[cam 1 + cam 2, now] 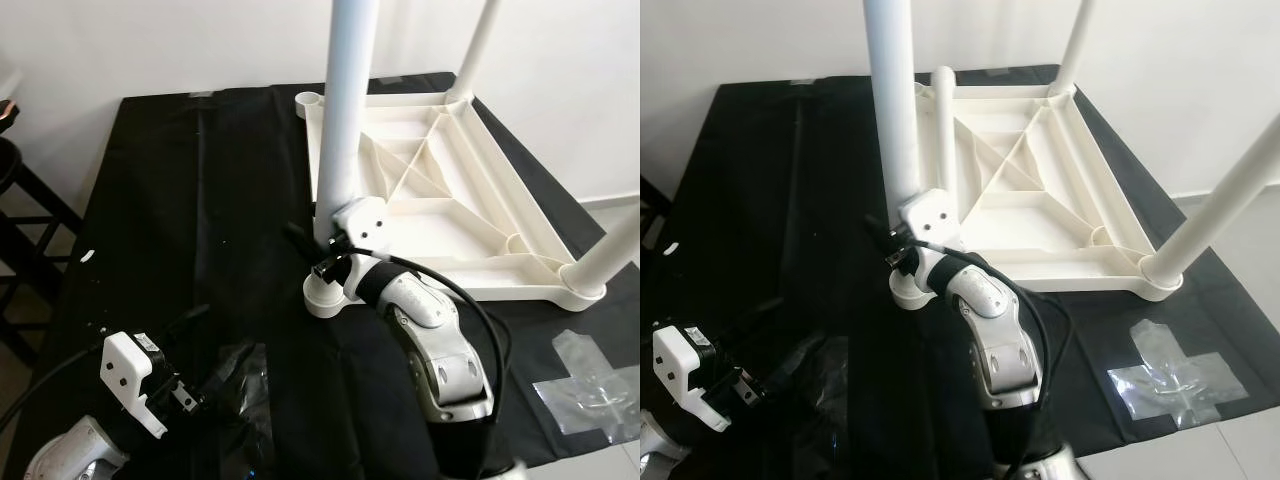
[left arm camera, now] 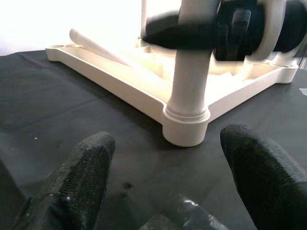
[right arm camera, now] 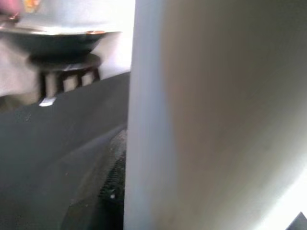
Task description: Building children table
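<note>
On black-draped worktop: right pincer clamps near table leg above corner socket; left pincer gapes empty, low beside it.

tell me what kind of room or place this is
Probably a room in a home, set up as a makeshift assembly spot. A black cloth covers a table against a plain white wall, with a white plastic children's table upside down on it and a dark stool beside.
</note>
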Motion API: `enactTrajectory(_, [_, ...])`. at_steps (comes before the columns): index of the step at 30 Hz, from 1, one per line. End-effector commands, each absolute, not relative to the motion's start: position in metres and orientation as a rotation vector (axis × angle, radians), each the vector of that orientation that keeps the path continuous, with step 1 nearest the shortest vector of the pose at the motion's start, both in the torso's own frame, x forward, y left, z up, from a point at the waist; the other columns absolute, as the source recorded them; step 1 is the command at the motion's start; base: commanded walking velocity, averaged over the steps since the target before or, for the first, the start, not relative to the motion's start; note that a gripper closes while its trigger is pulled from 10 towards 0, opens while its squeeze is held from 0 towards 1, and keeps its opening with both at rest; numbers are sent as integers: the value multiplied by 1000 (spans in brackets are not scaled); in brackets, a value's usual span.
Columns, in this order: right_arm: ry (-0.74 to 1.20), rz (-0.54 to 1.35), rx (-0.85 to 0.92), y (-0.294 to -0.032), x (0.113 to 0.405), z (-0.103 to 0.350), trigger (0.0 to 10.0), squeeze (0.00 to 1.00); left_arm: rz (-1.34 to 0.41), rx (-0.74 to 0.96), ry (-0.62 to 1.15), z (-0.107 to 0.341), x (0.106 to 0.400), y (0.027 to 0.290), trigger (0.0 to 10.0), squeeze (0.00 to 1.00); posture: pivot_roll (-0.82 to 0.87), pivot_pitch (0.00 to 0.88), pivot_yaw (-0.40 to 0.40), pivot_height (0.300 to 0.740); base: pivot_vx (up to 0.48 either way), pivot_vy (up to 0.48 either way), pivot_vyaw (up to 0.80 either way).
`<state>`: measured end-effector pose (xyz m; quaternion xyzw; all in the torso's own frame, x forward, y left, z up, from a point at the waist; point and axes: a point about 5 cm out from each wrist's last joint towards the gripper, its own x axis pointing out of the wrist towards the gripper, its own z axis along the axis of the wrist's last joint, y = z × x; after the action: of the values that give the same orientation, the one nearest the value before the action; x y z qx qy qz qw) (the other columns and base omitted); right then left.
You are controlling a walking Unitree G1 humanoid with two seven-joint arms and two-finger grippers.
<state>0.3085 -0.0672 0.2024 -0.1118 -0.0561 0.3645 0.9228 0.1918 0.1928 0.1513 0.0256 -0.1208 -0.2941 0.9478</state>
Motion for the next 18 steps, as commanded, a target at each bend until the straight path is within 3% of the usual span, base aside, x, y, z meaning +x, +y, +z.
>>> enactTrajectory(1, [-12,906,-169,-65,309,188,10000,1000,-590,57,-233,147,190,195,10000,0,-87,209,-31,740,0,0,0])
enactTrajectory(3, [-81,1121,-148,-66,309,207,10000,1000,-595,55,-231,147,190,195,10000,0,-75,211,-30,740,0,0,0])
enactTrajectory(9, [-104,1366,-297,-90,323,224,10000,1000,-600,55,-228,148,189,195,10000,0,-47,222,-26,740,0,0,0])
enactTrajectory(10, [-89,1409,-305,-94,327,228,10000,910,-600,55,-228,148,189,195,10000,0,-47,222,-26,740,0,0,0])
enactTrajectory(11, [-89,1409,-305,-94,327,228,10000,910,-600,55,-228,148,189,195,10000,0,-47,222,-26,740,0,0,0])
enactTrajectory(12, [-61,1450,-322,-98,332,232,10000,0,-600,55,-227,148,188,195,10000,0,-41,226,-27,740,0,0,0])
enactTrajectory(18, [34,1604,-377,-110,348,246,10000,0,-606,52,-221,150,183,194,10000,0,-16,247,-25,740,0,0,0])
